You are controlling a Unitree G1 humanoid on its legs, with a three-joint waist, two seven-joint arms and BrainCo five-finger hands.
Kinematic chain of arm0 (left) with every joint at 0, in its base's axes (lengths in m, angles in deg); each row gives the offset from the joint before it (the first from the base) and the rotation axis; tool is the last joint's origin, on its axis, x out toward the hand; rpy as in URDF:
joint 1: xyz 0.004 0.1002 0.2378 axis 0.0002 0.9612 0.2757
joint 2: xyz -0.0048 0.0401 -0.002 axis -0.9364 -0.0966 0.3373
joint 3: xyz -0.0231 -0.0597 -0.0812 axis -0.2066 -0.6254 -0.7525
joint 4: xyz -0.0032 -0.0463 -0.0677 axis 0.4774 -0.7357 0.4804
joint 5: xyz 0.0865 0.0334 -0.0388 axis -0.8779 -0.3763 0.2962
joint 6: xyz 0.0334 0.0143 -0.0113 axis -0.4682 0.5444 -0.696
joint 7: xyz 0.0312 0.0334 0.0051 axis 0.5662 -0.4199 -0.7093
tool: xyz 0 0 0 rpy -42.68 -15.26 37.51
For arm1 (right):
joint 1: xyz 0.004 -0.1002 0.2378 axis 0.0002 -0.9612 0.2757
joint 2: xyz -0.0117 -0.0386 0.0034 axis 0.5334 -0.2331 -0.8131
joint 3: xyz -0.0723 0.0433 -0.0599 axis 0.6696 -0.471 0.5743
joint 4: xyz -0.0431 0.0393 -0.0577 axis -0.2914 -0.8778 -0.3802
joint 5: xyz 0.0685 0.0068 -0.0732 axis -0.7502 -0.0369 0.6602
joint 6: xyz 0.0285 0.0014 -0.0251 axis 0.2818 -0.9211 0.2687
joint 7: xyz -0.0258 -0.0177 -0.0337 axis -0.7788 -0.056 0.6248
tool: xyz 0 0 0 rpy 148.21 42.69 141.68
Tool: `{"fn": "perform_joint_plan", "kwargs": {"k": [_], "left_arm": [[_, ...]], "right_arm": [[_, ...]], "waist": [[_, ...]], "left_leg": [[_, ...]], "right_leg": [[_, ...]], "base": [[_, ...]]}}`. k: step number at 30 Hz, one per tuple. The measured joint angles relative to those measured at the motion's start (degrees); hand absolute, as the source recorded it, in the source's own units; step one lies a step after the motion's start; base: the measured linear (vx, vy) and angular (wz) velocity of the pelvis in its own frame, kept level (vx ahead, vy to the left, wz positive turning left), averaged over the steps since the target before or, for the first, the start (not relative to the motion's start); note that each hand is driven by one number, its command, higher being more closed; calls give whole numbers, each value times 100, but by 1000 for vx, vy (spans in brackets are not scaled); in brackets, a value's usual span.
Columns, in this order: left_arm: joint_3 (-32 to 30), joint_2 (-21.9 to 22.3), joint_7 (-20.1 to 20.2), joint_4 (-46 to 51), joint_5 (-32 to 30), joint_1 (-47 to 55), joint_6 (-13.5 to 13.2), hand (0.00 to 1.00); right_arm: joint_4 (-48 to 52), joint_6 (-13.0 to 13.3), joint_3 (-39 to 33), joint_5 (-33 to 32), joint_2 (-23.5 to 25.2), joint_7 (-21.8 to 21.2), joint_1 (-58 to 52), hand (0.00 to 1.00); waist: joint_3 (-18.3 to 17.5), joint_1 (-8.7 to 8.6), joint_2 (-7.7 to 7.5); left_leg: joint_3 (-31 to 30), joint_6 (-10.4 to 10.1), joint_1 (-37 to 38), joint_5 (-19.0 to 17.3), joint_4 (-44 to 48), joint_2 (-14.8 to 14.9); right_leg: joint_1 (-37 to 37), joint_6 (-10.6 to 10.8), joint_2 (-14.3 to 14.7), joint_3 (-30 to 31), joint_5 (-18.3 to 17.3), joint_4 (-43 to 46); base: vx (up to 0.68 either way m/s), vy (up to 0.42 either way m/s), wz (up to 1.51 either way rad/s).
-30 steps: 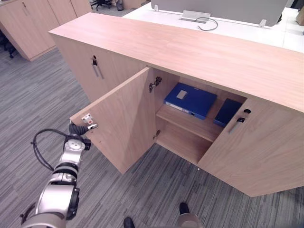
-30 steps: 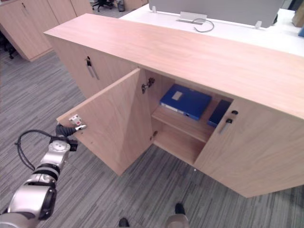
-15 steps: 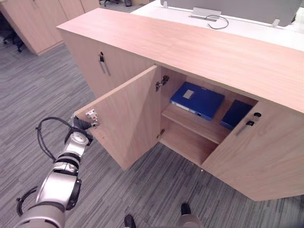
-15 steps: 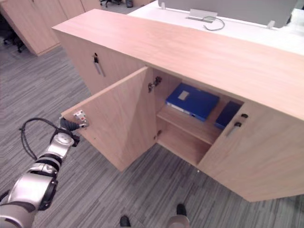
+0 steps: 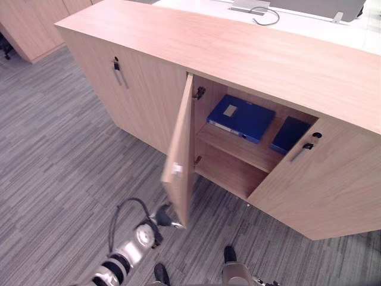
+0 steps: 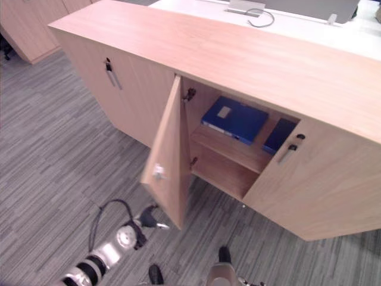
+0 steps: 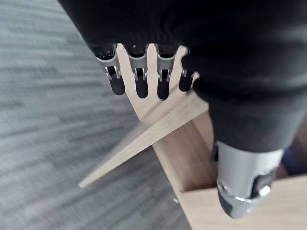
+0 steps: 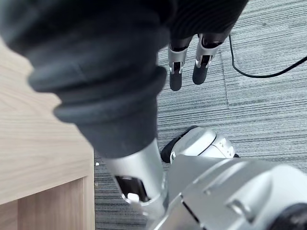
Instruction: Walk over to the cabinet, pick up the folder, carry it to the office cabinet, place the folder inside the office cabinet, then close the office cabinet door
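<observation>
The blue folder [image 5: 240, 118] lies flat on the upper shelf inside the open wooden office cabinet [image 5: 238, 47]. A darker blue folder [image 5: 290, 134] lies beside it on the right. The cabinet's left door [image 5: 181, 149] stands out towards me, nearly edge-on. My left hand [image 5: 165, 215] is low down at that door's free lower corner. In the left wrist view its fingers [image 7: 139, 81] are straight against the door's edge [image 7: 144, 139], so it is open and holds nothing. My right hand [image 8: 175, 72] hangs open over the carpet.
The right door [image 5: 315, 190] is shut, with a black handle [image 5: 303, 148]. A shut door with a handle [image 5: 118, 70] lies further left. A white desk [image 5: 297, 21] stands behind the cabinet, and more wooden cabinets [image 5: 24, 24] at far left. Grey carpet [image 5: 59, 149] spreads all around.
The left door has swung from wide open round to nearly edge-on towards me. My left hand moved down and right with its free edge. The camera has shifted too.
</observation>
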Motion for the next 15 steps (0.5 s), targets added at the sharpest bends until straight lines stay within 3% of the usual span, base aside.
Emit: {"fn": "perform_joint_plan", "kwargs": {"k": [2, 4, 7, 9, 11, 13, 14, 15], "left_arm": [[103, 265, 267, 245, 109, 224, -142, 0], [125, 481, 371, 261, 137, 294, -176, 0], [180, 656, 455, 381, 88, 415, -200, 0], [191, 702, 473, 837, 72, 637, -218, 0], [82, 757, 497, 970, 75, 726, -233, 0], [-121, 917, 510, 972, 119, 778, -234, 0], [-261, 1030, 509, 985, 218, 846, -236, 0], [-360, 1065, 508, 1026, 275, 939, -238, 0]], "right_arm": [[-18, -2, -1, 35, 18, -4, -9, 0], [-21, -6, -12, 165, 16, -5, -76, 0], [-26, -18, -162, 245, 32, -4, -290, 0], [-178, -32, -227, 352, -71, -2, -311, 0], [-170, -29, -132, 451, -134, -2, -244, 0], [-177, -23, 7, 451, -257, 0, -60, 0], [-172, -7, 9, 448, -313, 3, 81, 0], [-169, 19, 29, 443, -326, 4, 157, 0]], "waist": [[-4, -11, -1], [-28, -16, 34], [-50, -24, 21], [-65, 9, 72], [-67, 44, 85], [-32, 161, 75], [-31, 205, 81], [-28, 244, 82]], "left_leg": [[137, -72, -24, -210, 286, 242], [145, -5, -182, -492, 827, 507], [91, 148, -425, -601, 1901, 858], [-506, 414, -672, -527, 2940, 1025], [-1112, 420, -931, -143, 3708, 1027], [-1353, 376, -1175, -658, 4596, 807], [-1440, 468, -1225, -1244, 4900, 498], [-1480, 475, -1254, -1538, 4983, 267]], "right_leg": [[28, -106, 189, 12, -63, -14], [139, -164, 356, -38, -87, -92], [517, -271, 518, -91, -71, -344], [789, -358, 624, -48, -122, -337], [972, -444, 682, 154, -172, -344], [1018, -474, 646, 557, -166, -336], [1071, -492, 626, 797, -165, -335], [1134, -498, 628, 941, -169, -336]], "base": [[76, -72, -35], [102, -104, -22], [169, -160, -4], [201, -175, -27], [211, -151, -67], [206, -14, -100], [156, 127, -94], [162, 187, -94]]}}
